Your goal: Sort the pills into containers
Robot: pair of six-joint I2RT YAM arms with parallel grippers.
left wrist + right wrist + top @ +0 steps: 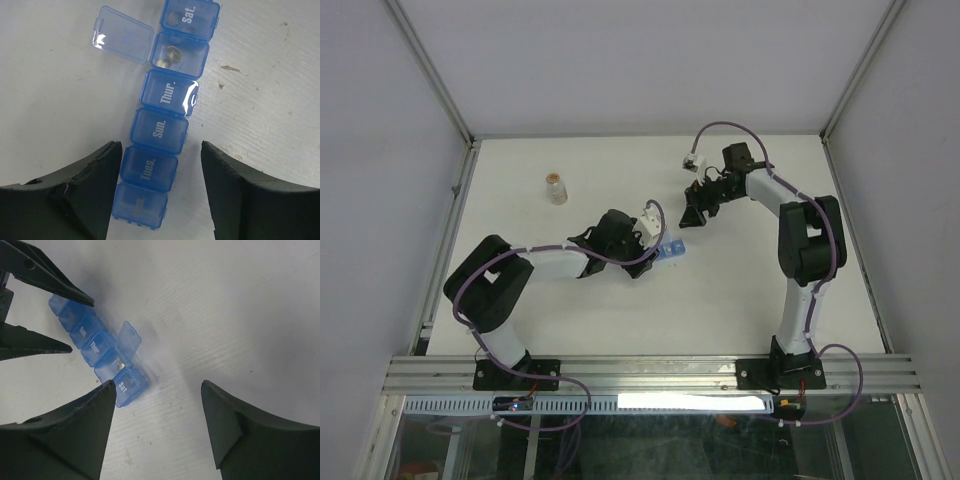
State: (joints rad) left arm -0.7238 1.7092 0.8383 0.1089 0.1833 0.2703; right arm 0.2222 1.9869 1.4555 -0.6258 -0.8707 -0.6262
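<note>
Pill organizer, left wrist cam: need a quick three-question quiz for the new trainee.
1. True or false: every lid on the pill organizer is shut.
2. The open compartment sits between which labels? A) Sat. and Thur. B) Sun. and Tues. C) Thur. and Sun.
3. Fill in: the open compartment holds ____.
Key: 1 false; 2 A; 3 pills.
</note>
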